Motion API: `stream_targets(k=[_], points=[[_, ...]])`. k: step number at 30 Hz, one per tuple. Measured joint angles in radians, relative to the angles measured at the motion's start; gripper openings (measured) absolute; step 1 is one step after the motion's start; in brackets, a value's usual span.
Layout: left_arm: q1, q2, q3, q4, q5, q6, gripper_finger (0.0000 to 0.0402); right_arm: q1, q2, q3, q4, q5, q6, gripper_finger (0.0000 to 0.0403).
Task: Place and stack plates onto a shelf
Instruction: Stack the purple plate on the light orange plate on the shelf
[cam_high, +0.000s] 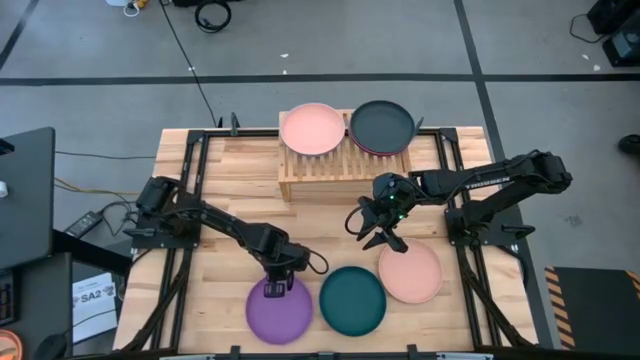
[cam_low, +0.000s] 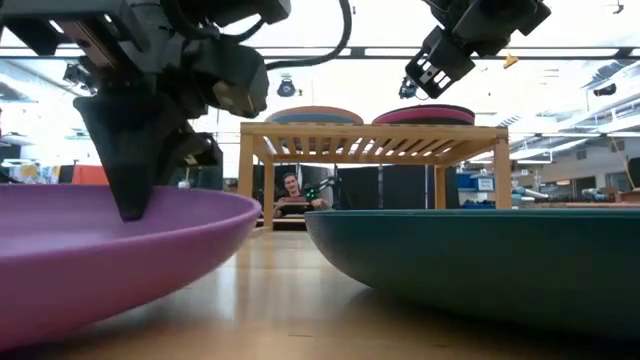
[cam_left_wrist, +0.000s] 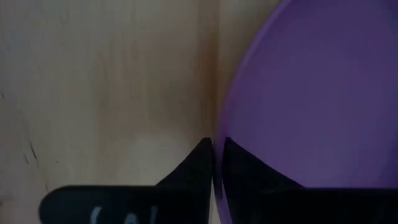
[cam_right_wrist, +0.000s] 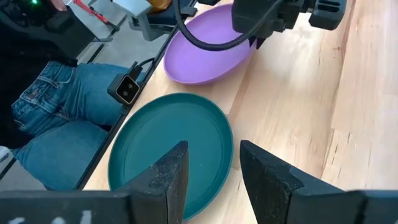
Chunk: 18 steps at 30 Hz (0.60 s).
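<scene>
Shelf (cam_high: 318, 170) carries a peach plate (cam_high: 312, 128) and a charcoal plate (cam_high: 381, 125) topping a stack. In front of it: purple plate (cam_high: 279, 310), teal (cam_high: 352, 300), second peach (cam_high: 410, 272). Left gripper (cam_high: 277, 285) pinches the purple rim; right gripper (cam_high: 386, 228) hovers open, empty.

Purple plate (cam_high: 279, 311) — rim in left tool (cam_high: 277, 285)

My plank table (cam_high: 220, 165) carries the slatted shelf (cam_high: 315, 172) at twelve o'clock, topped by a peach plate (cam_high: 313, 129) and charcoal plate (cam_high: 382, 125). Along six o'clock lie purple (cam_high: 279, 310), teal (cam_high: 353, 300) and peach (cam_high: 410, 272) plates.
</scene>
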Motion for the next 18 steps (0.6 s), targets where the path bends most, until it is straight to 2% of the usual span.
stream_targets(k=[10, 18], points=[[0.004, -0.122, 0.0, -0.036, 0.014, 0.001, 0.0022, 0.0, 0.0, 0.0, 0.002, 0.057, 0.0, 0.015], [0.046, -0.234, 0.0, -0.059, 0.025, -0.001, 0.0022, 0.0, 0.0, 0.0, 0.002, 0.058, 0.0, 0.015]])
